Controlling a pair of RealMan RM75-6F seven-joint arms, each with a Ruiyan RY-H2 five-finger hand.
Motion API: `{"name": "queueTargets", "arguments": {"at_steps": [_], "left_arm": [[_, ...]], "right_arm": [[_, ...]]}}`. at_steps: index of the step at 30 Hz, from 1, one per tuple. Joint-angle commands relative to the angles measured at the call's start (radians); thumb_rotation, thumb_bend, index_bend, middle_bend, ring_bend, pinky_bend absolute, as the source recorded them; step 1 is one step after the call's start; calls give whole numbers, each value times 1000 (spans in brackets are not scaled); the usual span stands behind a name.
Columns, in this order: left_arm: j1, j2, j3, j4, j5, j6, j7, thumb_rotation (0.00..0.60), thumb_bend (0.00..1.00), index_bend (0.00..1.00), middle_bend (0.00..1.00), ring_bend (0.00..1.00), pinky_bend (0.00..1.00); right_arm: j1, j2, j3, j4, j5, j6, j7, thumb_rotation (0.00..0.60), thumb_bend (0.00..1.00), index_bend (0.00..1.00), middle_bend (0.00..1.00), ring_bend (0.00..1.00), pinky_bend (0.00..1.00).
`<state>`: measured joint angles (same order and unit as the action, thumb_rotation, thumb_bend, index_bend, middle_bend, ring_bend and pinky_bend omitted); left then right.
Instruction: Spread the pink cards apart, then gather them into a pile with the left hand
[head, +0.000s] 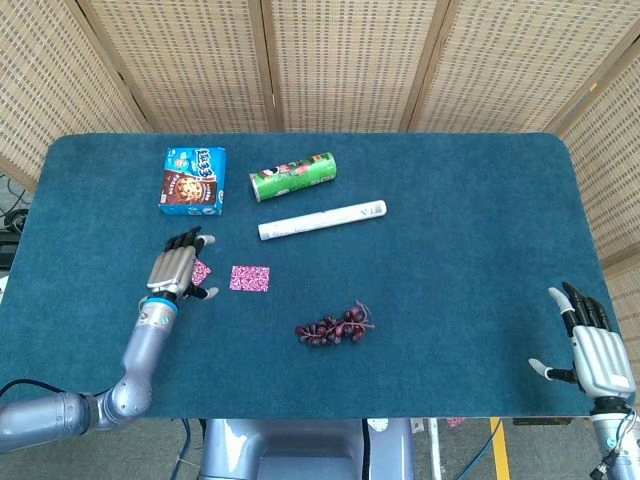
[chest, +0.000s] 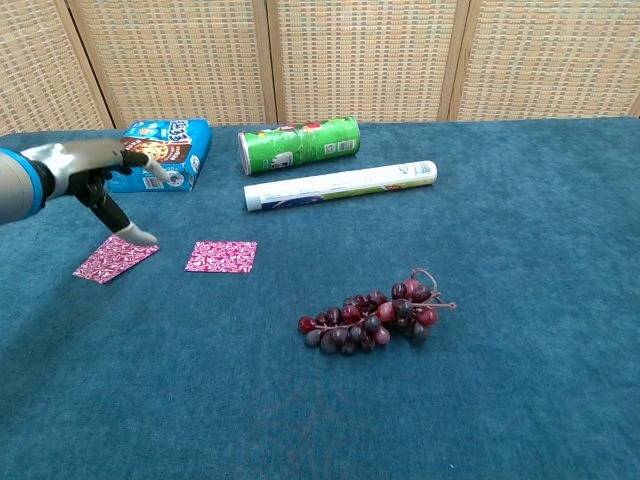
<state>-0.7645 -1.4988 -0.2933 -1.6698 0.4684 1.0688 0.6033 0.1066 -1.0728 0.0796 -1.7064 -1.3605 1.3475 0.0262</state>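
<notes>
woven screens back the blue table (head: 450, 300); your left robot hand (head: 177, 270) hovers unclenched, empty, left of frame over thin, light pink cards (chest: 220, 256), so press flat and slide them.

Upper left I saw a cookie box (head: 192, 180), a green can (head: 293, 176) beside it, a white tube (head: 322, 220) below, grapes (head: 334, 326) at center.
</notes>
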Motion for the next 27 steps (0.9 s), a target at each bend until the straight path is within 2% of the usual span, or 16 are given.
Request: {"name": "queueTargets", "arguments": {"at_steps": [1,7,12,27], "left_arm": [[-14,-33,13,27,-15,-7,0,600,214,170,0,0,0],[-47,-92,-8,93,-79,-5,-10,600,221,179,0,0,0],[-81,-133,-4,142,-102,6,24,600,223,184,0,0,0],[-140,-223,4,269,-147,-53,57,600,235,225,0,0,0]], "right_arm": [[0,0,0,0,1,-1,0,600,131,68,0,0,0],[1,1,0,1,2,-3,2,600,131,68,0,0,0],[2,2,0,1,4,-8,4,600,131,68,0,0,0],[2,3,0,1,6,-10,12,600,131,68,0,0,0]]}}
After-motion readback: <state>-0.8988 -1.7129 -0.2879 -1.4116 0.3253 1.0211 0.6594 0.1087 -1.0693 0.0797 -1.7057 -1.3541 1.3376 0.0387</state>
